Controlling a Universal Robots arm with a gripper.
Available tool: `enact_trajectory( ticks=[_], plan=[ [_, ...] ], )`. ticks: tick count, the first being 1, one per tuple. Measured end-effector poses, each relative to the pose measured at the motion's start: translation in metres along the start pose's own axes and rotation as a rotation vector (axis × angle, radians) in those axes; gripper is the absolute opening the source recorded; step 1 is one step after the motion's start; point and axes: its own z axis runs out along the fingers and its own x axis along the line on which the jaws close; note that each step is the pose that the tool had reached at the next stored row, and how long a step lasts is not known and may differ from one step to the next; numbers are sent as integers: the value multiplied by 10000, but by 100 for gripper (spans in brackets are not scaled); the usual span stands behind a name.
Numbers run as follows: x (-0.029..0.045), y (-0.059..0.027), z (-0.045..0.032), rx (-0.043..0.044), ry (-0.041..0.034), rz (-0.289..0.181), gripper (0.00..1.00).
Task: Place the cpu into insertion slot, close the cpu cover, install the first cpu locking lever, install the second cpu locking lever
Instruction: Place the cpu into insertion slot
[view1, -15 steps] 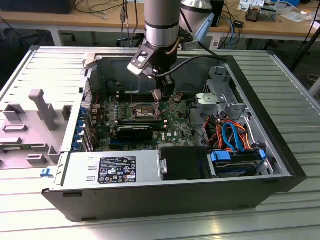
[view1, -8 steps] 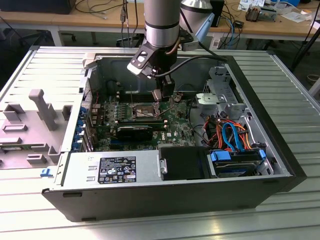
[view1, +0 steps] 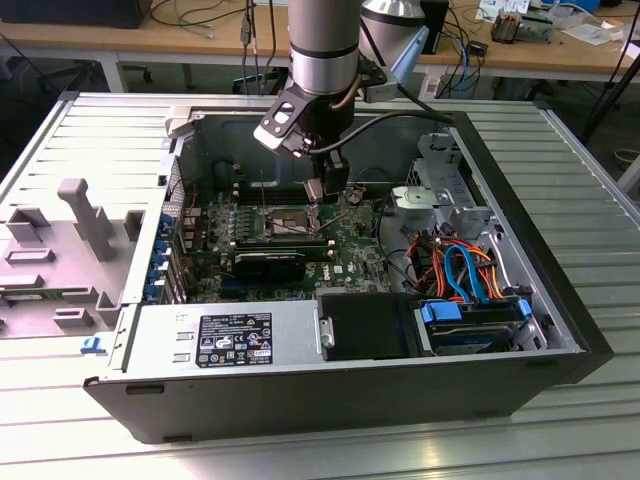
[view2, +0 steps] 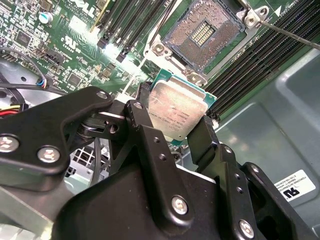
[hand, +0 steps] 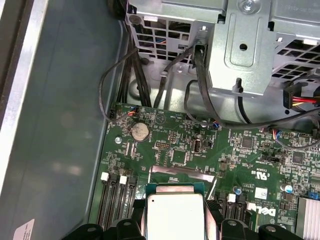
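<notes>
1 cpu (view2: 179, 111) btwn 2 fingers (view2: 204, 141)

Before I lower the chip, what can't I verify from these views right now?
- Underside of the silvery-grey square chip: faces away in both wrist views, clamped in the black tool.
- One chip edge: cut off by the frame in the first wrist view.
- Square socket with gold-brown contact field: cut by the frame in the second wrist view; contacts too small in the exterior view.
</notes>
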Motion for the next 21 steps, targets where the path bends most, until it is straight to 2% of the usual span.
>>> enact_trajectory(
  ticks=[21],
  plan=[
    [-3, -1, 2, -3, -29, 339, 55]
  ],
)
